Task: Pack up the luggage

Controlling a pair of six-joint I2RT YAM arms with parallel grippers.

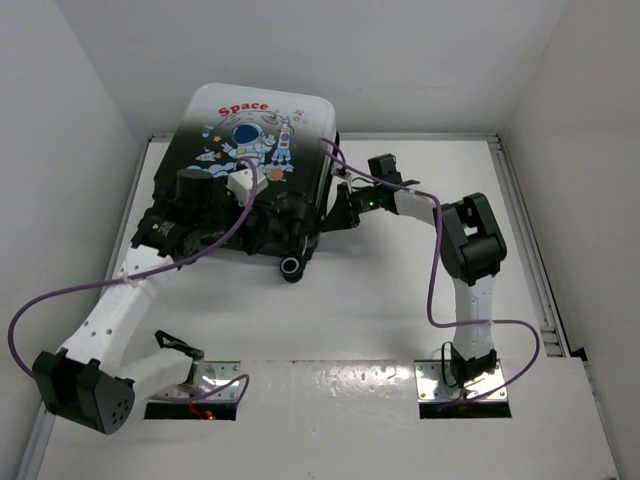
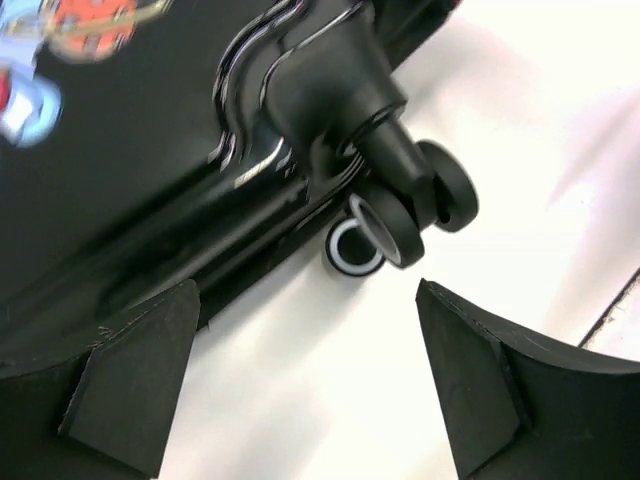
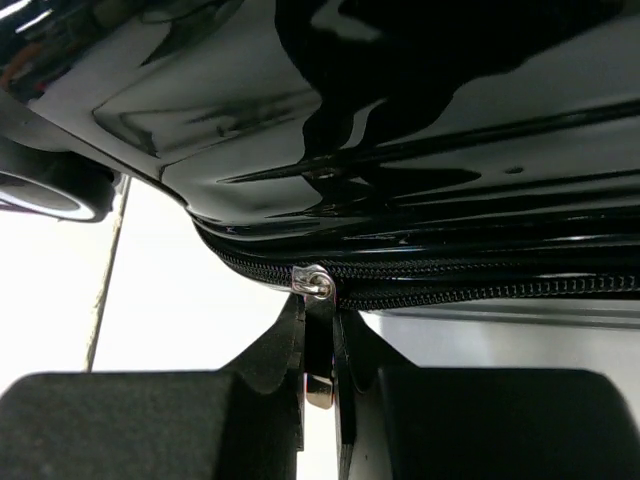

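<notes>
The right tool [image 3: 320, 390] pinches the silver zip pull [image 3: 319, 300], likely to close the black-and-white space suitcase [image 1: 262, 110]. The left tool [image 2: 308, 350], spread wide, hangs by its black wheel [image 2: 400, 215].

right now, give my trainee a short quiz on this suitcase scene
1. True or false: the left end effector, near a wheel, is shut.
2. What does the right end effector pinch? A the zipper pull, B a handle, C a cable.
3. Fill in: the suitcase lies with its printed side facing ___.
Key: 1 false, open; 2 A; 3 up.
</notes>
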